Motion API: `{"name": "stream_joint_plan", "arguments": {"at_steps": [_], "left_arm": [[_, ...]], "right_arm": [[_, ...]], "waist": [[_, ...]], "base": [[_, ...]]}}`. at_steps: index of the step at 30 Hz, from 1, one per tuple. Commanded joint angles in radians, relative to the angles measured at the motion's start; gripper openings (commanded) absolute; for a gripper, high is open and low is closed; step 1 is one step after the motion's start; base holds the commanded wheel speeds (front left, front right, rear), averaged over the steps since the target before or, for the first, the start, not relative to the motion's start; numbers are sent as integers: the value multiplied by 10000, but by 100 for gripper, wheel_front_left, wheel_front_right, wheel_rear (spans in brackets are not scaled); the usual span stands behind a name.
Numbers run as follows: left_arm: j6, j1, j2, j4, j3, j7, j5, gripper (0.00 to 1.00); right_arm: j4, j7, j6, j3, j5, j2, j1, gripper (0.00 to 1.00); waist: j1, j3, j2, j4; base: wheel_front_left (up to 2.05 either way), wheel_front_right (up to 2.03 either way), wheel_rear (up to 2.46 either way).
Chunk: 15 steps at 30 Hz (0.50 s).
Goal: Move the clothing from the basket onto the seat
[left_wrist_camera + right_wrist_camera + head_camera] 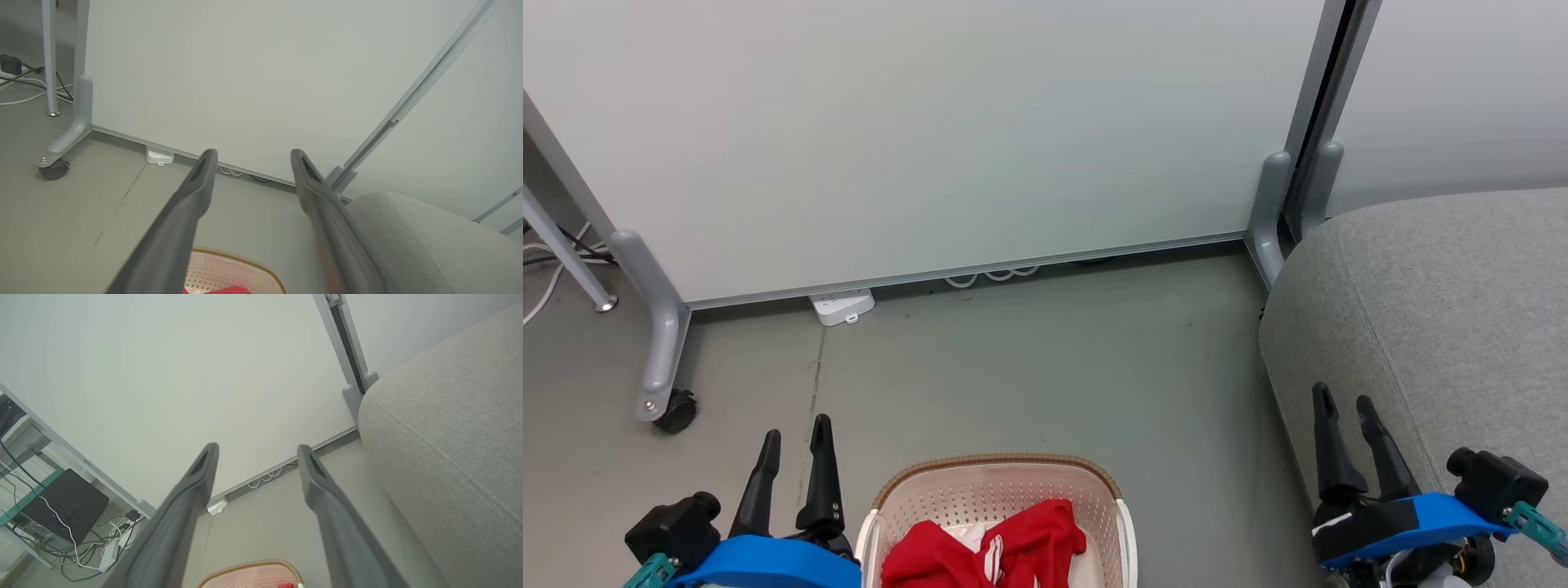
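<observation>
The clothing [984, 551] lies bunched in the basket [996, 462] at the bottom middle of the head view, and the seat [1437, 310] fills the right side. The cloth looks soft, light and floppy, likely to sag and trail when lifted. A pinch on the raised fold atop the heap seems the best hold. The left hand [797, 429] sits at lower left, just beside the basket, fingers apart and empty. The right hand [1343, 396], at lower right against the seat's edge, is likewise spread and empty.

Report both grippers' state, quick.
Left gripper: open, holding nothing.
Right gripper: open, holding nothing.
</observation>
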Motion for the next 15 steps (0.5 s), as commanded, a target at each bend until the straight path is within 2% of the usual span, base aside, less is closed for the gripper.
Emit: {"name": "stream_joint_plan", "arguments": {"at_steps": [1, 15], "left_arm": [[48, -186, 70, -117, -11, -93, 241, 100], [147, -122, 80, -60, -210, -443, 1513, 100]], "right_arm": [[-121, -61, 0, 39, -228, -33, -162, 100], [-107, -220, 0, 185, -1676, -36, -121, 100]], "waist": [[0, -2, -1, 5], [0, -26, -1, 15]], "base": [[0, 0, 0], [0, 0, 0]]}}
